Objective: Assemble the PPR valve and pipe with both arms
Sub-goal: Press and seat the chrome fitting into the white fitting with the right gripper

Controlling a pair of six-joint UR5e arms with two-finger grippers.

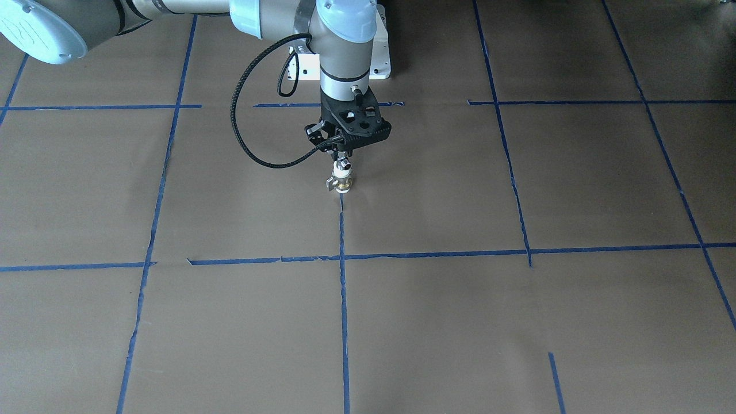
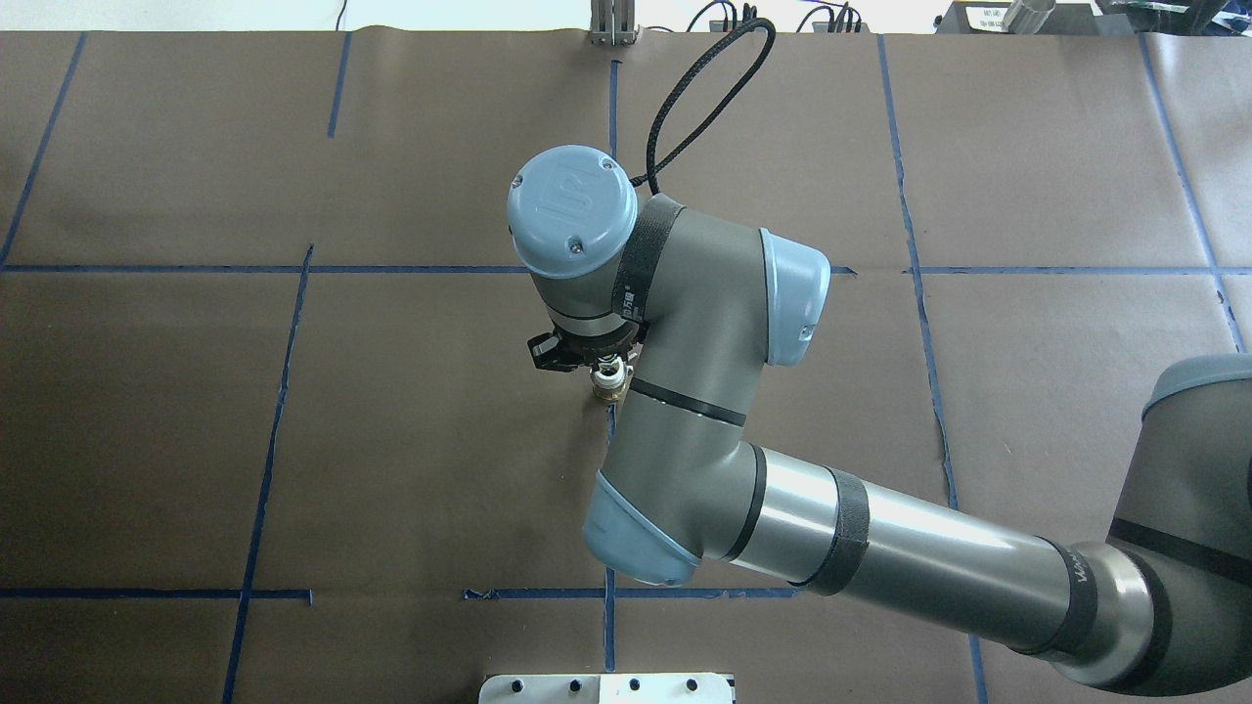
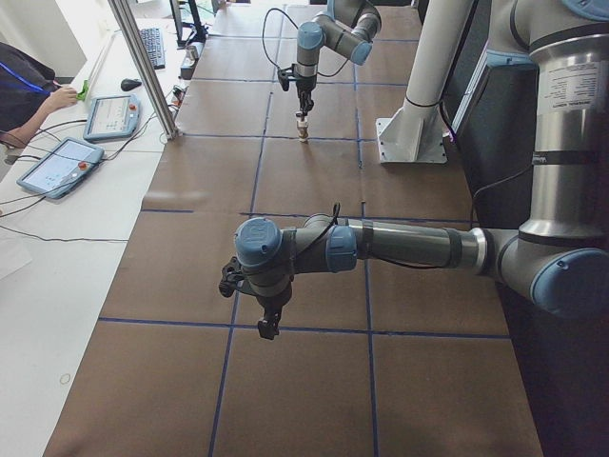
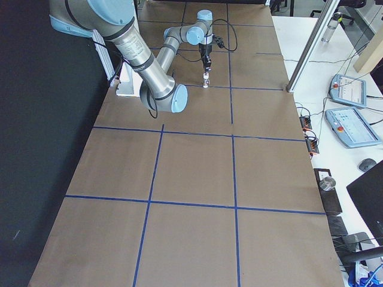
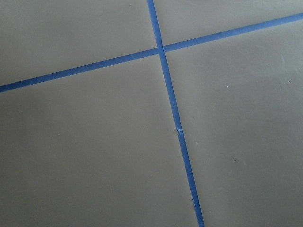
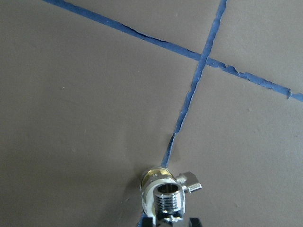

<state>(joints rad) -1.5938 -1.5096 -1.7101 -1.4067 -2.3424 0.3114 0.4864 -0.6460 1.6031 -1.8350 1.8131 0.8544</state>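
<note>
While the right claw [image 1: 342, 160] clamps the valve [image 1: 342, 176] by its upper end, jaws closed on it, the valve hangs upright above a blue tape line [image 1: 343, 230] mid-table. The left claw [image 3: 269, 327] hovers well apart; I cannot tell its opening. I judge this the presenting step. Next: bring the pipe, which I cannot locate, square to the valve's end.
</note>
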